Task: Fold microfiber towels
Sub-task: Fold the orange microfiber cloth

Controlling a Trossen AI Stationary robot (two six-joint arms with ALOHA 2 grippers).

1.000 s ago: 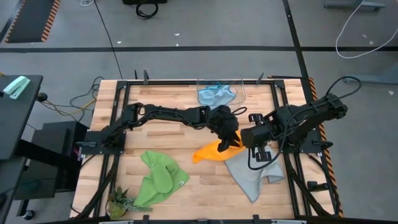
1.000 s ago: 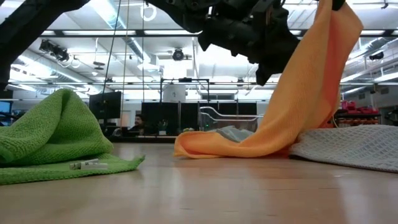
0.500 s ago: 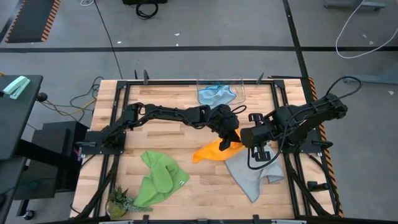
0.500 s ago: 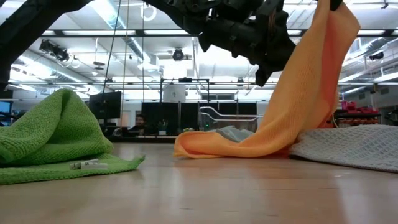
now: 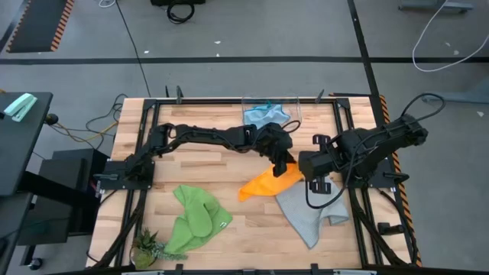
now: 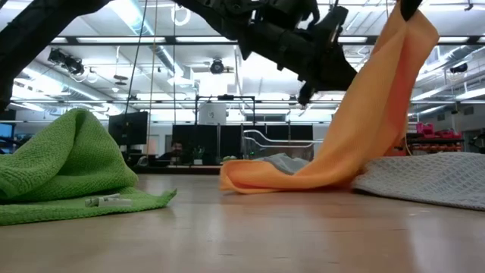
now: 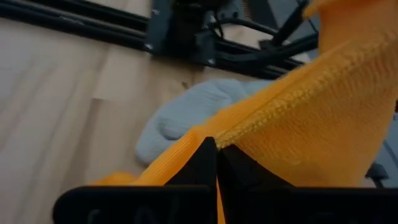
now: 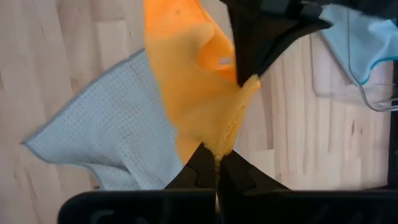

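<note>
The yellow-orange towel [image 5: 263,185] hangs from my right gripper [image 5: 304,171] in the middle of the table. Its lower end [image 6: 250,176] lies on the wood beside the grey towel [image 5: 309,215]. My left gripper [image 5: 286,166] reaches in from the left and is shut on the orange towel's edge just below the right gripper. The grey towel lies flat toward the near right. A green towel [image 5: 195,221] is heaped at the near left. A light blue towel [image 5: 263,116] lies at the far edge. My left gripper pinches the orange towel's hemmed edge [image 7: 249,130] between its two fingers, slanting down from the table's left. The hem runs on upward from the fingers toward the right gripper. The cloth below sags to the table. My right gripper pinches a bunched top part of the orange towel [image 8: 225,140] between its two fingers from above, pointing down. The towel hangs below the fingers and slopes to its lower end on the table [image 6: 250,176].
The blue towel sits in a clear bin [image 5: 294,114] at the far edge. A small plant [image 5: 147,248] stands at the near left corner. Black frame rails [image 5: 359,191] run along both sides of the table. Bare wood shows between the green and orange towels.
My left gripper has shut on the orange towel's edge, tipped, and gone a little toward the far edge. The towel's lower end has slid slightly toward the table's right while its top stays held up.
</note>
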